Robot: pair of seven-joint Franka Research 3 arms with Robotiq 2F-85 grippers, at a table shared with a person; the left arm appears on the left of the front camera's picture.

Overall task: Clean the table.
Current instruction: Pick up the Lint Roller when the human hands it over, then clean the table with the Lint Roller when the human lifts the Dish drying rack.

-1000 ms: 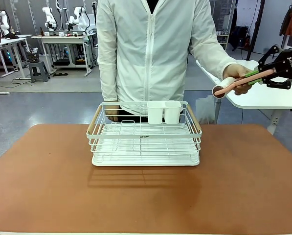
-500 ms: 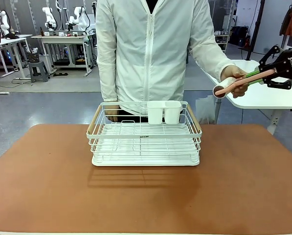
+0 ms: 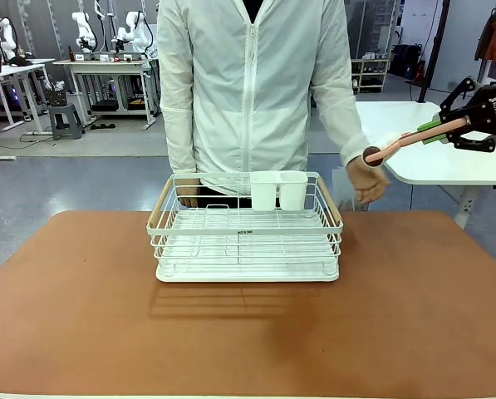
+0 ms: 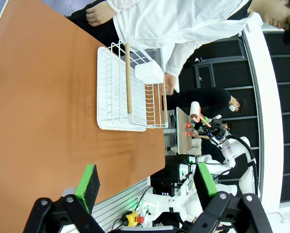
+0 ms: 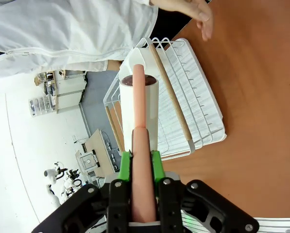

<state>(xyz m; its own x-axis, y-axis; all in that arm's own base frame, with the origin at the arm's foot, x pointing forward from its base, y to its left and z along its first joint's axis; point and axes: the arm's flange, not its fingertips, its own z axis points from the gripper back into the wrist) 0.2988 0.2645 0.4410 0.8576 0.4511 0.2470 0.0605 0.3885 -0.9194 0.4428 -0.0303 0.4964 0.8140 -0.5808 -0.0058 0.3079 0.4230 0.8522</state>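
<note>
Handover done: the person's hand [image 3: 368, 179] has let go, so your right gripper [image 3: 439, 133] alone clamps the pink-handled white lint roller [image 3: 395, 147], high at 2 o'clock, clear of the reddish-brown leather-like table [image 3: 248, 341], not yet rolled. Left gripper [image 4: 147, 182] gapes empty.

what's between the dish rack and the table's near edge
Nothing: in the front view the table is bare from the dish rack to its near edge, apart from the rack's shadow.

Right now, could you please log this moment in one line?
right gripper: shut on lint roller, held aloft | left gripper: open, empty | person's hand: off lint roller | dish rack: on table
</note>
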